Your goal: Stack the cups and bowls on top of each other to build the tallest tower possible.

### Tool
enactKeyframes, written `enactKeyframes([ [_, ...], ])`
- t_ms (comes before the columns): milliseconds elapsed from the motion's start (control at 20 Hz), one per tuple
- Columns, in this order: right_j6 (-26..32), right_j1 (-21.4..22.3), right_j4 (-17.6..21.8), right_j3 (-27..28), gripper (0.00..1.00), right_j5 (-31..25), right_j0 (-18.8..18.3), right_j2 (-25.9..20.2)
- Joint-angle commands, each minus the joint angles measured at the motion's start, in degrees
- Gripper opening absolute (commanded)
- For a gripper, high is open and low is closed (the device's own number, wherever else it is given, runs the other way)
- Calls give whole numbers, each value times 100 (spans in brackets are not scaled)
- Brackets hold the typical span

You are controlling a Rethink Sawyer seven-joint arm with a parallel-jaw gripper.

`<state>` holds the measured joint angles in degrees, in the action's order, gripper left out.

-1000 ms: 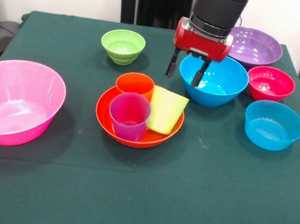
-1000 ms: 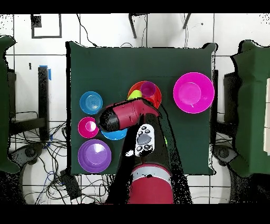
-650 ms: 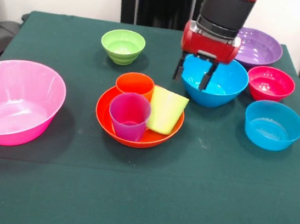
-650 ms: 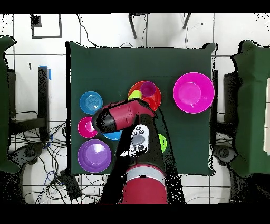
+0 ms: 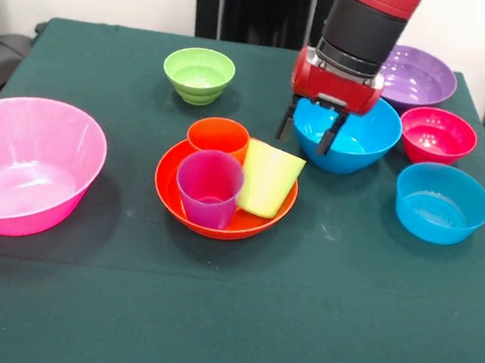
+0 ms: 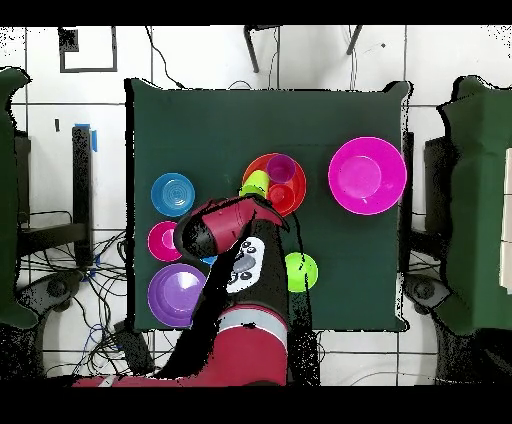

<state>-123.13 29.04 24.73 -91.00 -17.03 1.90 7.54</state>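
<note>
My gripper (image 5: 305,131) is open, its fingers pointing down at the near-left rim of the big blue bowl (image 5: 367,133); one finger is outside the rim and one over the inside. The orange bowl (image 5: 219,221) holds three cups: an upright orange cup (image 5: 218,134), an upright purple cup (image 5: 210,186) and a lime green cup (image 5: 270,179) leaning against them. In the overhead view the arm (image 6: 215,228) covers the blue bowl and the gripper. No tower stands.
A big pink bowl (image 5: 26,162) sits at the left and a small green bowl (image 5: 199,73) behind the cups. At the right are a big purple bowl (image 5: 414,77), a small red bowl (image 5: 437,134) and a small light blue bowl (image 5: 442,202).
The gripper has shifted a little to the right onto the blue bowl's rim and stayed open. In the overhead view the arm has swung aside, uncovering the green bowl.
</note>
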Motion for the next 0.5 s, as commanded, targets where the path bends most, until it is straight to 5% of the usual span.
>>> enactKeyframes([
  [50, -1048, -445, -270, 456, 100, 296, 241, 190],
  [500, -801, -450, -506, 485, 100, 431, 185, 115],
])
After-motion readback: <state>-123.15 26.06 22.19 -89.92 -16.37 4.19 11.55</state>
